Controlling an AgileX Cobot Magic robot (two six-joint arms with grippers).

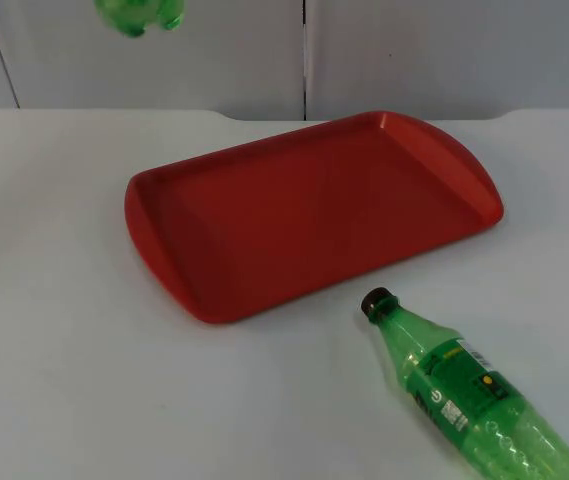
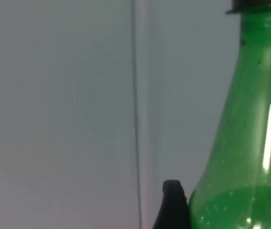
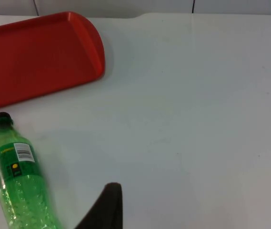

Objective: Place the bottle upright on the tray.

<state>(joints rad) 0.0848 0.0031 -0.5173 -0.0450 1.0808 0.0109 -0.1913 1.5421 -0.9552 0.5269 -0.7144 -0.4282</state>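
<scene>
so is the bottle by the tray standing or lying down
Lying down: the bottle rests on its side on the table, cap toward the red tray, outside it.

Left of your right claw's black fingertip (image 3: 107, 205), a green bottle (image 3: 18, 186) lies on its side on the white bench (image 3: 192, 119), black cap toward the red tray (image 3: 35, 57) beyond.

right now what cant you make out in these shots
- Held bottle: top view's upper edge cuts it off; left wrist view crops its base.
- Left gripper's grip: one fingertip beside that bottle.
- Lying bottle: base past the frame edge.
- Right gripper: one fingertip.
</scene>
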